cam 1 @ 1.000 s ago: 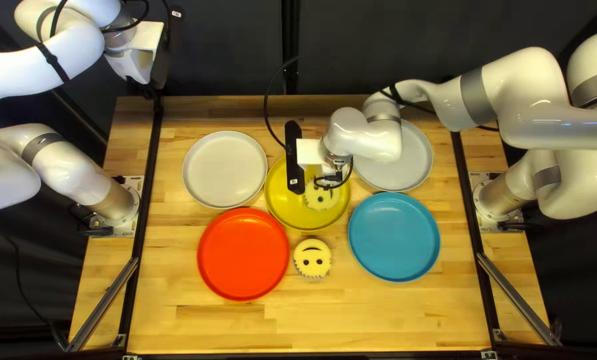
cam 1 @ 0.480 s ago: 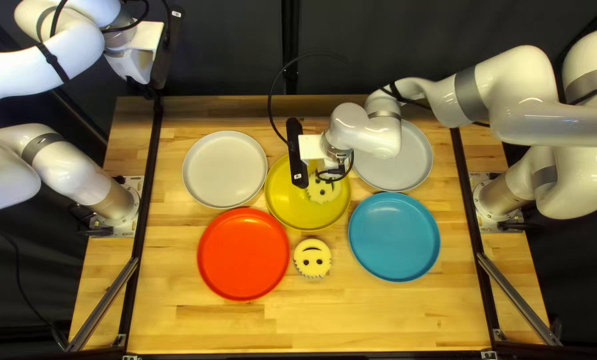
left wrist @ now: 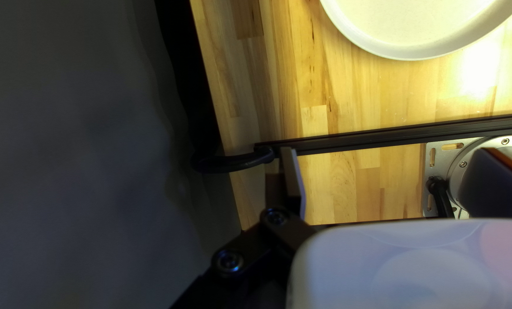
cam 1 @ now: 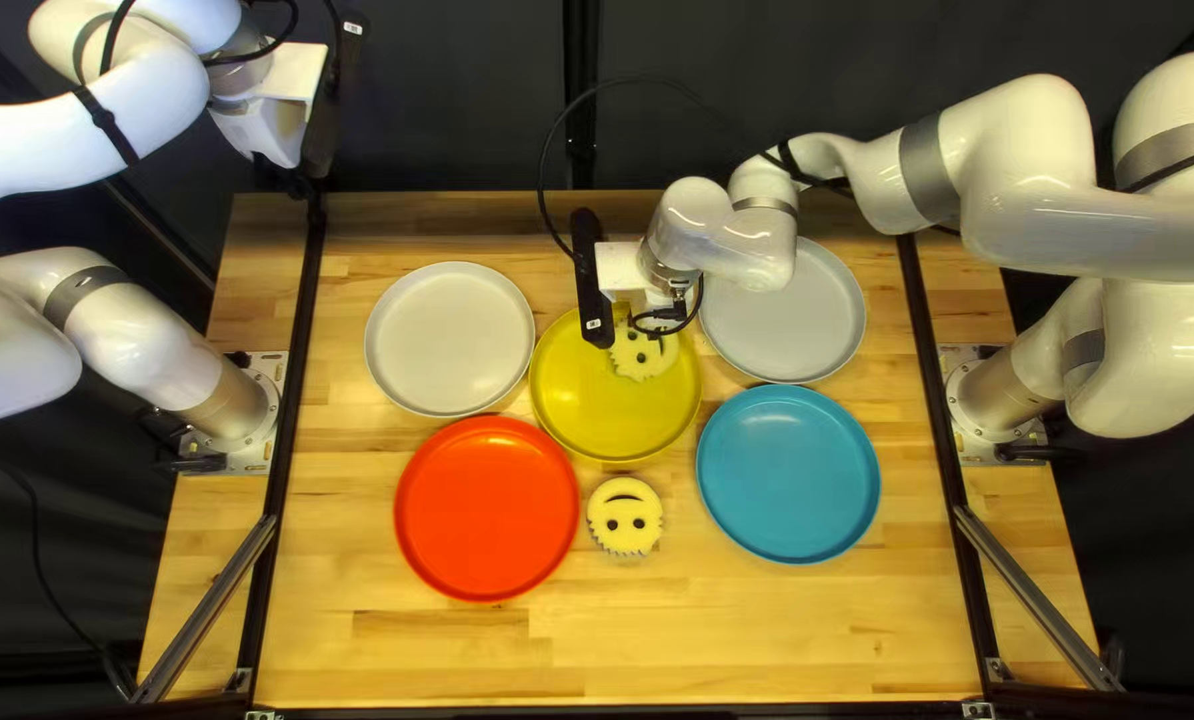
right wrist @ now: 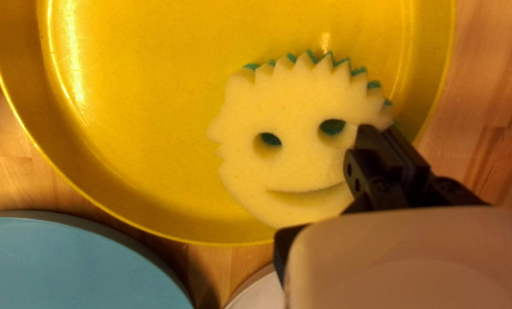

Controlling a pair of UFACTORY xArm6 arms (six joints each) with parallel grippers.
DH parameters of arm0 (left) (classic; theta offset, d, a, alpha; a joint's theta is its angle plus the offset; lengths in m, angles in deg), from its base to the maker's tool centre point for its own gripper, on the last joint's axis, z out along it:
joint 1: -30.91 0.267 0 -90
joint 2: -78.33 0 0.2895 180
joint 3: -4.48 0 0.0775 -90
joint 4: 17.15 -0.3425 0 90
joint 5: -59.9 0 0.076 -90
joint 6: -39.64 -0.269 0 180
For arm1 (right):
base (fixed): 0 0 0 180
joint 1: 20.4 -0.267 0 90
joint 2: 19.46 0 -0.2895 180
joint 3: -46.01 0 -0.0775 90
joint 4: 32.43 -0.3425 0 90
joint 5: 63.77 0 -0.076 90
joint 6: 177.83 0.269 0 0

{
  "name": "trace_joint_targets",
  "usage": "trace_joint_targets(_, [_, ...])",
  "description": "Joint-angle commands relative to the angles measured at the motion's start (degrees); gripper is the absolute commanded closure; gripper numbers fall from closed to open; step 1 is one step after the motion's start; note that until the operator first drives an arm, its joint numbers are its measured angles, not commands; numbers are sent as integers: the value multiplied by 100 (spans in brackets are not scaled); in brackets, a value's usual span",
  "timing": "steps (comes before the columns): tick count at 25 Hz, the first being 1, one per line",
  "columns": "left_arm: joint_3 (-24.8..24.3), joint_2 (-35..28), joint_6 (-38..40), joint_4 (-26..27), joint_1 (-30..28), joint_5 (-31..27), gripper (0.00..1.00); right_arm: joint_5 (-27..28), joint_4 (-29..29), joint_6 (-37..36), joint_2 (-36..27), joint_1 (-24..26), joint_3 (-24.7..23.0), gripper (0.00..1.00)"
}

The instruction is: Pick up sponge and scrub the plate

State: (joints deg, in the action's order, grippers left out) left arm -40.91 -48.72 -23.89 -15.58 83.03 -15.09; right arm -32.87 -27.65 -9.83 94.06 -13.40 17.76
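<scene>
Right gripper (cam 1: 628, 320) pointing down, my arm stretched across from the tabletop's (cam 1: 770, 634) right edge, I'm pinching the sponge (right wrist: 296, 114) over the yellow plate (cam 1: 597, 420), toward its far edge.

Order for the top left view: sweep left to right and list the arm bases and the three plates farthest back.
Left arm's base → white plate → yellow plate → pale grey plate → right arm's base.

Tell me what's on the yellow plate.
A smiley sponge, pinched at its edge by my right gripper, is over the yellow plate; the patch of plate beneath it is hidden.
</scene>
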Motion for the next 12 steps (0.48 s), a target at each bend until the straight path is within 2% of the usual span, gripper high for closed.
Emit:
trace_joint_targets(1, [0, 0, 0, 0, 0, 0, 0, -20, 72, 108, 7, -221, -51, 100])
trace_joint_targets(5, [0, 0, 0, 0, 0, 0, 0, 43, 157, 141, 66, -368, 26, 100])
trace_joint_targets(12, [0, 0, 0, 0, 0, 0, 0, 183, 63, -387, 240, 110, 346, 100])
